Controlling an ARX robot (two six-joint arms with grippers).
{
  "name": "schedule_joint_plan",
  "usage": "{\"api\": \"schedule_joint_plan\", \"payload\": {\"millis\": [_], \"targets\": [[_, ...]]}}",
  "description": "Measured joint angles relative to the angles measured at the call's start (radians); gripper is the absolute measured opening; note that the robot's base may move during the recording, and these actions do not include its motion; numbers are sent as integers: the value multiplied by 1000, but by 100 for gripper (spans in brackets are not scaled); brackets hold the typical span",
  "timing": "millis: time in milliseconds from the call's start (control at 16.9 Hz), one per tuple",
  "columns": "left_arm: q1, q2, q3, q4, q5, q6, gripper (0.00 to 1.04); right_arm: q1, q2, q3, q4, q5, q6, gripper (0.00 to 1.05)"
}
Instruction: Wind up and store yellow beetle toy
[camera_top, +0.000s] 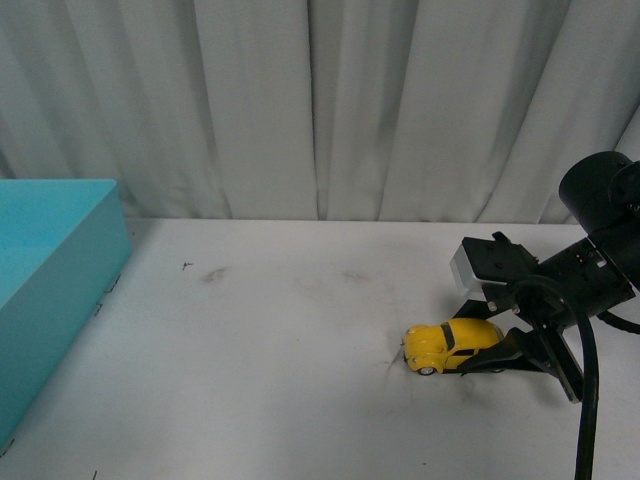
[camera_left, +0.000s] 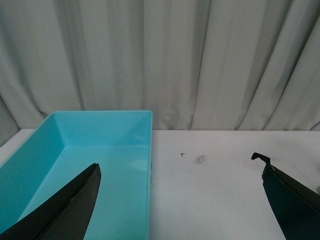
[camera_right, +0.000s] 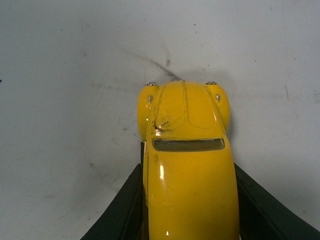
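The right gripper (camera_top: 478, 338) is pinched on the rear flanks of the beetle (camera_top: 450, 345), which stands wheels-down on the right of the desk (camera_top: 280, 330) with its nose to the left; the glossy, rounded shell could squirt out of that grip if pressed hard, or spring away once wound. Bare desk lies between it and the bin (camera_top: 60, 240), well apart at the left, where the left gripper (camera_left: 180, 210) hangs wide open

On table (camera_top: 300, 310), beetle toy (camera_top: 447, 345) right of bin (camera_top: 60, 260)
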Motion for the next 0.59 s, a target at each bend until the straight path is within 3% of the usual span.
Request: {"api": "schedule_joint_plan", "payload": {"millis": [593], "targets": [[0, 0, 0, 0, 0, 0, 98, -57, 0, -41, 17, -41, -14, 42]]}}
